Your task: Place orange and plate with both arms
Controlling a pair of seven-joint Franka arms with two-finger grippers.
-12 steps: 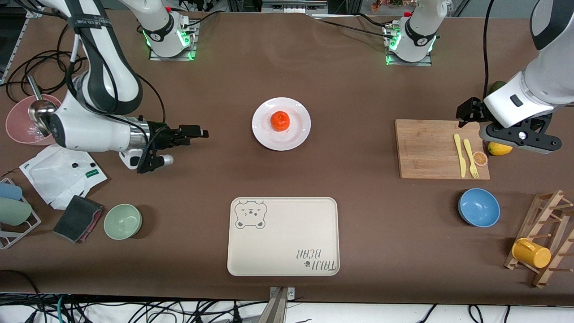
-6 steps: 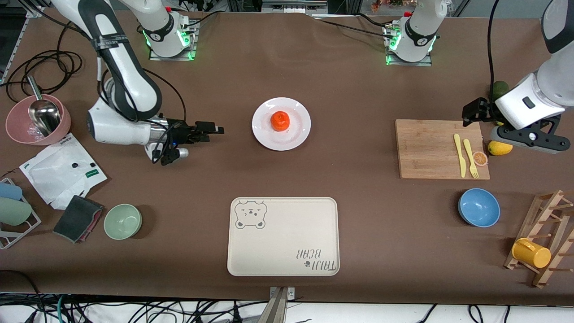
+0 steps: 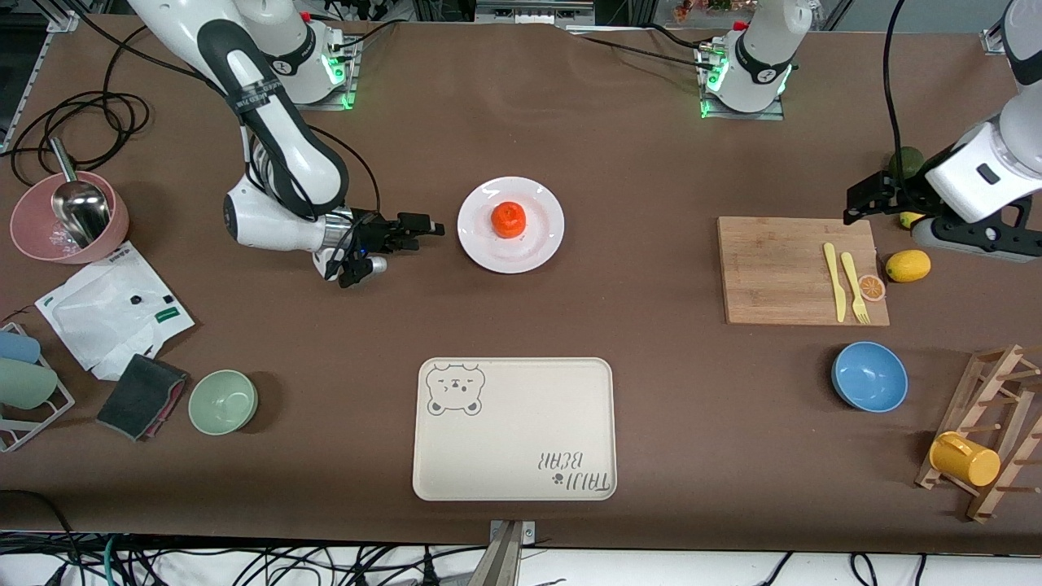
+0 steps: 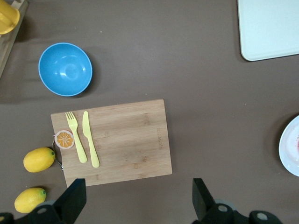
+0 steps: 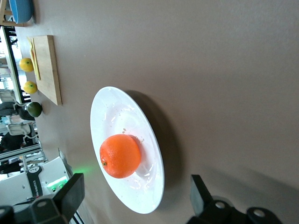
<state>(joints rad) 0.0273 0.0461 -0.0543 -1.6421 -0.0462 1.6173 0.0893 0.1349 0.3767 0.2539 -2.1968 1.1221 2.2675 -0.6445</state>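
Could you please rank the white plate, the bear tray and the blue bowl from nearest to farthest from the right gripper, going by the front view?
From the open right gripper, low beside the plate:
1. White plate, right at its fingertips, holding the orange.
2. Bear tray, nearer the front camera.
3. Blue bowl, toward the left arm's end of the table.

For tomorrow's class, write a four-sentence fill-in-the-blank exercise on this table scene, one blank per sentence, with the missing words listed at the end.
1. The orange sits on the white ____.
2. The yellow knife and fork lie on the wooden cutting ____.
3. The right end effector, fingers open, is beside the plate toward the right arm's end of the table and holds ____.
4. The bowl nearer to the front camera than the cutting board is coloured ____.

Missing words: plate; board; nothing; blue
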